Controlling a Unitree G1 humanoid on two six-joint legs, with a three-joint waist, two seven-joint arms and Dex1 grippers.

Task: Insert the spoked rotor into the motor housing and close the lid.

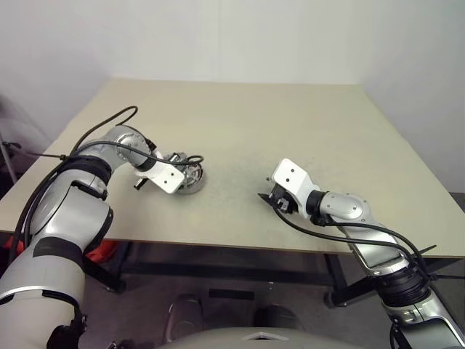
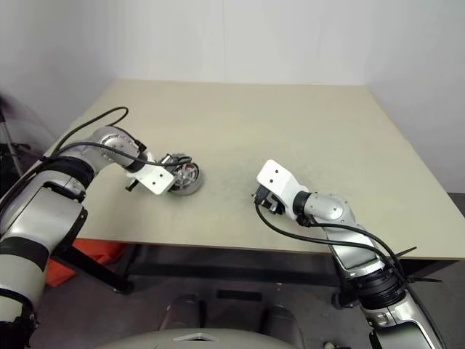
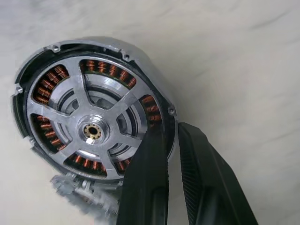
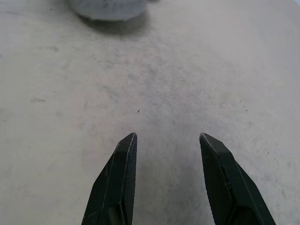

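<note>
Beige table [image 1: 290, 123] by white walls; left pincer [image 3: 172, 140] clamped on motor housing [image 3: 140, 61], right pincer [image 4: 167, 140] agape, empty.

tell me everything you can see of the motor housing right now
The motor housing is a thick round silver metal ring with small screw lugs around its rim and a band of reddish copper windings inside. The spoked rotor, silver with a brass-coloured hub, sits in it. It looks tilted, close above the beige table near the left front. The left end effector is shut on its rim, one finger inside, one outside.
</note>
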